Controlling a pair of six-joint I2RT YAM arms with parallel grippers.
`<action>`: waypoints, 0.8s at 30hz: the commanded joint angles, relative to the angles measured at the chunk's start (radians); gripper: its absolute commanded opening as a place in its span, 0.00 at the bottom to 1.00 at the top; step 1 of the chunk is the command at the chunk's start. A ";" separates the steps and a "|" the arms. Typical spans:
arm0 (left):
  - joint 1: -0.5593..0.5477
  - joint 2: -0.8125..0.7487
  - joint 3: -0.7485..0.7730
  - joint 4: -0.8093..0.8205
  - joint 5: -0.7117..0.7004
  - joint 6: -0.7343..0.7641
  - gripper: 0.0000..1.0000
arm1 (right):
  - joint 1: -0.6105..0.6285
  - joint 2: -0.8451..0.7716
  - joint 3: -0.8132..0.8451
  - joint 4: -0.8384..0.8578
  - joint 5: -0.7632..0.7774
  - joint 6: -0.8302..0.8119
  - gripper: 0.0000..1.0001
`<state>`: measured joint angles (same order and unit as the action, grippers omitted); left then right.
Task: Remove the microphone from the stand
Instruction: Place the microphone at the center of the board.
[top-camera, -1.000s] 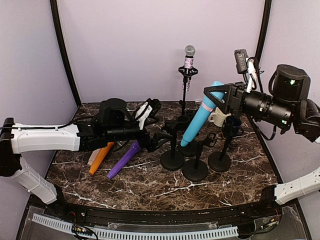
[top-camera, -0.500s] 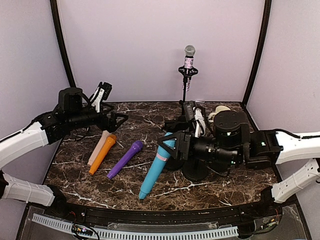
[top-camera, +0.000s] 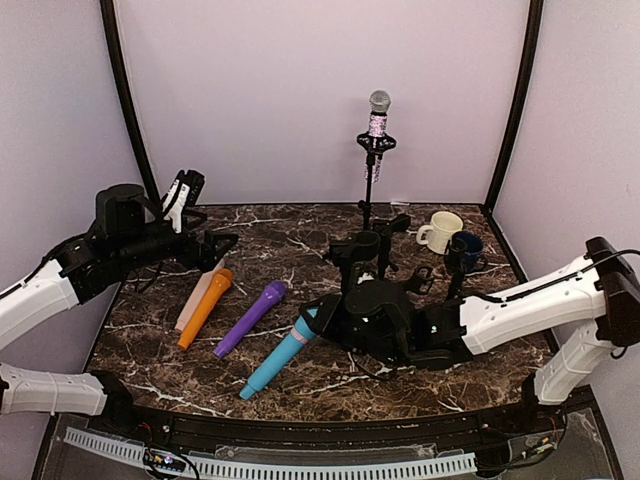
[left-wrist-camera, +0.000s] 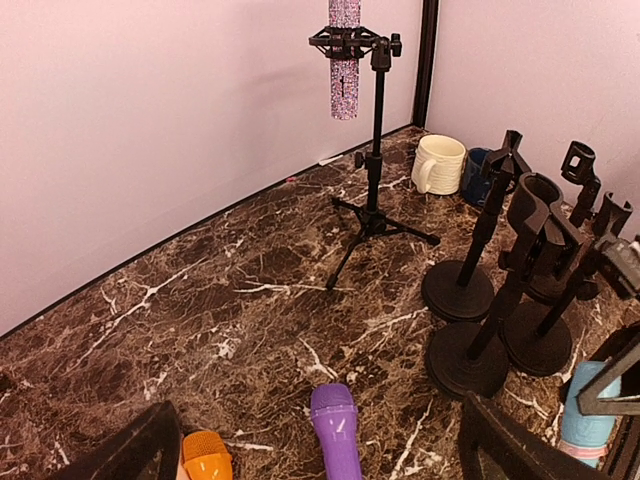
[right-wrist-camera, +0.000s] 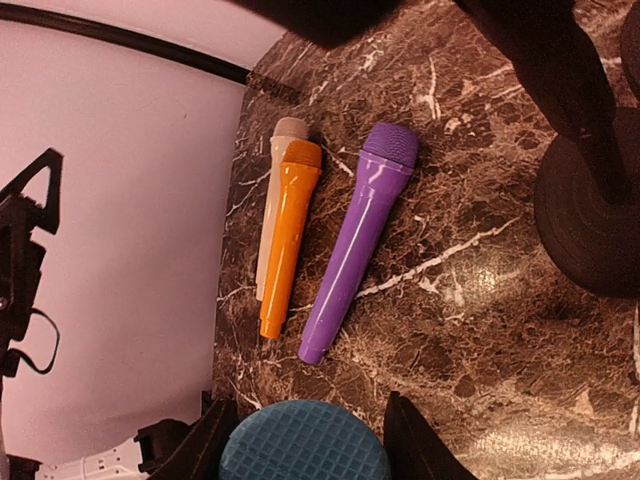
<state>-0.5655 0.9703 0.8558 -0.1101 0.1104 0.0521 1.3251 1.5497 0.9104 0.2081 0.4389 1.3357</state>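
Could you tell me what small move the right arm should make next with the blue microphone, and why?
Probably lower the right gripper further and lay the microphone flat on the table. It grips the blue microphone by the head; the microphone is off the stands, slanting down with its tail at or just above the table, beside the purple microphone.

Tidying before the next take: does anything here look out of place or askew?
Nothing spilled or broken. A cream mug and a dark blue mug sit back right beside the empty stands, odd among microphone gear. The orange microphone lies tight against the beige microphone.
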 joint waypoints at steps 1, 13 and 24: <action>0.003 -0.026 -0.018 -0.018 -0.035 0.004 0.99 | -0.024 0.087 0.033 0.110 0.040 0.173 0.00; 0.003 -0.022 -0.029 0.004 0.049 -0.029 0.99 | -0.047 0.297 0.132 0.082 0.050 0.326 0.26; 0.003 -0.017 -0.032 0.003 0.056 -0.033 0.98 | -0.073 0.431 0.232 0.074 0.019 0.368 0.55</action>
<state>-0.5655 0.9581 0.8349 -0.1188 0.1505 0.0292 1.2655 1.9461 1.1027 0.2699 0.4614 1.6863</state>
